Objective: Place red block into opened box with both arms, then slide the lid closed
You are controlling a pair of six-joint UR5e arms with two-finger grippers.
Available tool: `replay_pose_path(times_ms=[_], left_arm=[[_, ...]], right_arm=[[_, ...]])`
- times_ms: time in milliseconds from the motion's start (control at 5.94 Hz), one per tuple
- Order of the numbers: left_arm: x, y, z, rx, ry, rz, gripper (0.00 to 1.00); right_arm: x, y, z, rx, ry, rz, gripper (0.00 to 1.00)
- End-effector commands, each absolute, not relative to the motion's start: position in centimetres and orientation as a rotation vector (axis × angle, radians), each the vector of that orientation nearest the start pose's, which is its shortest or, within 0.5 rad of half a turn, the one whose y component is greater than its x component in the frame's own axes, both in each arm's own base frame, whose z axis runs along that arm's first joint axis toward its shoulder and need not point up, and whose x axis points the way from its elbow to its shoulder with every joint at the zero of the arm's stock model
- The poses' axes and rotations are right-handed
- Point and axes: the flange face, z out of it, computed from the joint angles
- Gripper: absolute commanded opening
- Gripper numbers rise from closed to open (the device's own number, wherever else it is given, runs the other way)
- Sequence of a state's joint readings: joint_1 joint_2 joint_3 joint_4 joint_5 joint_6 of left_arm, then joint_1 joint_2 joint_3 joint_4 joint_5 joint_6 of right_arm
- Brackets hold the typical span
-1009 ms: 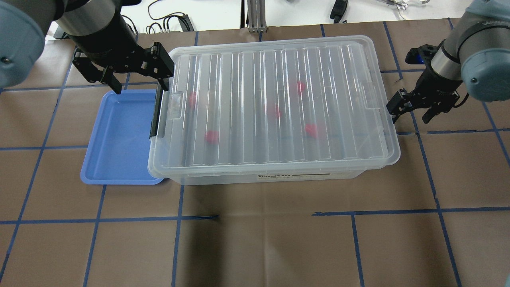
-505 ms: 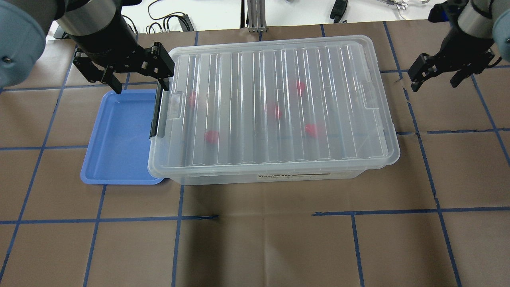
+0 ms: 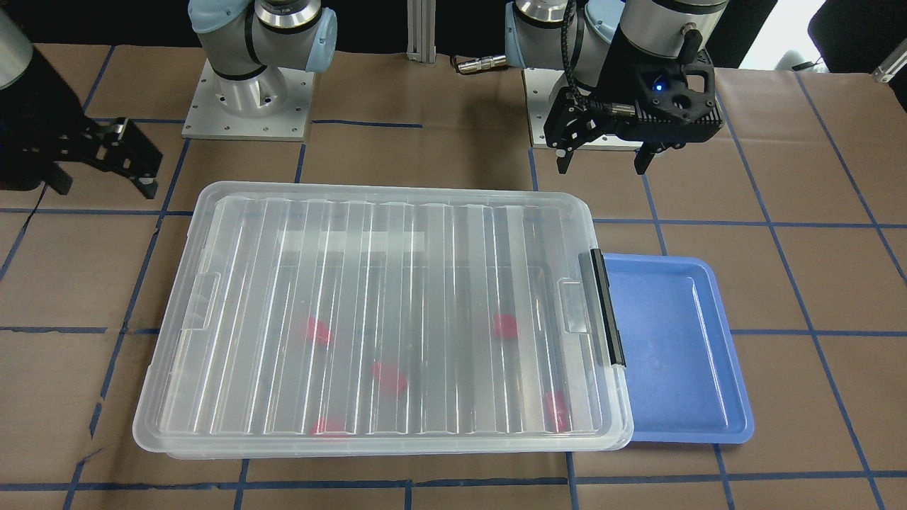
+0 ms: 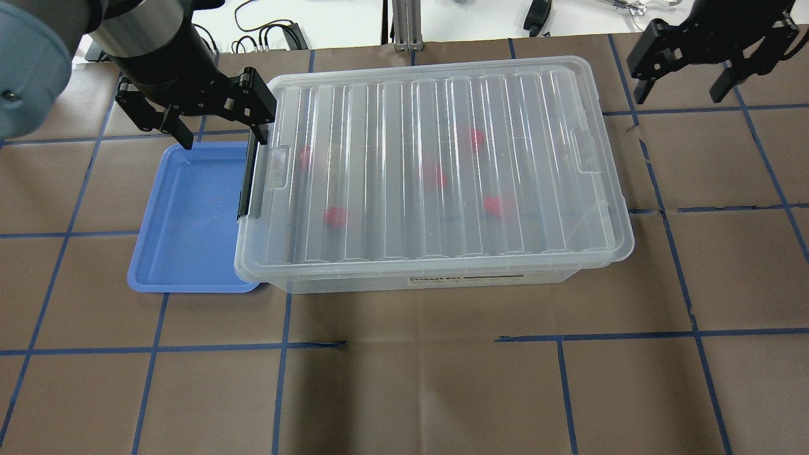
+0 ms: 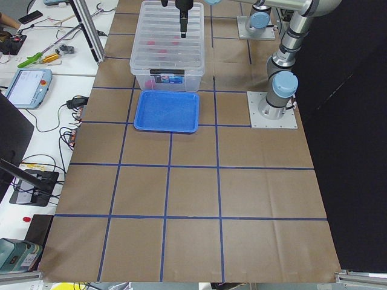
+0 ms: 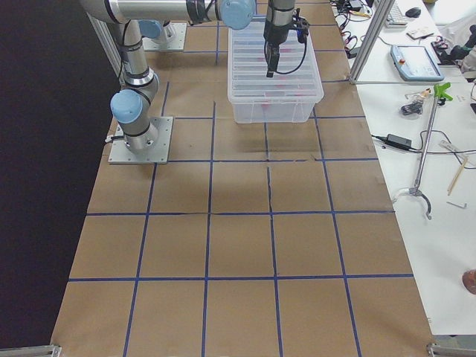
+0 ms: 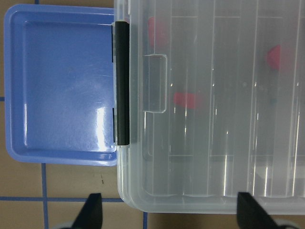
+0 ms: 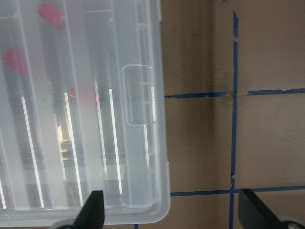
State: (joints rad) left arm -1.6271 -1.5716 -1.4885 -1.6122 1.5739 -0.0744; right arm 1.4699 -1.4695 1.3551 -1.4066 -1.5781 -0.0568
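The clear box (image 4: pixel 442 282) stands mid-table with the ridged lid (image 4: pixel 442 114) lying flat over the whole of it. Several red blocks (image 4: pixel 335 217) show blurred through the lid, also in the front view (image 3: pixel 390 377). My left gripper (image 4: pixel 224 129) hangs open above the box's left end, near the black latch bar (image 4: pixel 248 183), holding nothing. In its wrist view the fingertips (image 7: pixel 93 210) straddle the lid's corner. Off the box's far right corner my right gripper (image 4: pixel 677 98) is open and empty, raised above the table.
A blue tray (image 4: pixel 189 215) with nothing in it lies against the box's left end, partly under its rim. Brown paper with blue tape lines covers the table (image 4: pixel 411 392). Cables and tools lie beyond the far edge.
My right gripper has drawn away from the box's right end, rising and moving toward the table's far edge. The left gripper, box and lid have not moved.
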Motion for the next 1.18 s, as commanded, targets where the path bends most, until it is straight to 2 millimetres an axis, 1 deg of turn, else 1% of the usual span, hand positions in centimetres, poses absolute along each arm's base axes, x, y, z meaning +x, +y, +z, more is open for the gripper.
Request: replay_pose_path(times_ms=[0, 336, 505, 1009], left_arm=[[-16.07, -48.34, 52.23, -0.027, 3.14, -0.058, 0.98], [-16.12, -48.7, 52.23, -0.031, 3.136, -0.058, 0.98], [-16.14, -48.27, 52.38, -0.029, 3.14, -0.063, 0.98], [-16.15, -48.51, 52.31, -0.029, 3.14, -0.06, 0.98]], right_arm=[[11.97, -53.41, 52.5, 0.065, 3.153, 0.094, 1.0], [11.98, -52.95, 53.0, 0.067, 3.154, 0.08, 1.0], [12.02, -53.05, 52.77, 0.067, 3.149, 0.087, 1.0], [12.02, -52.95, 52.61, 0.067, 3.149, 0.094, 1.0]])
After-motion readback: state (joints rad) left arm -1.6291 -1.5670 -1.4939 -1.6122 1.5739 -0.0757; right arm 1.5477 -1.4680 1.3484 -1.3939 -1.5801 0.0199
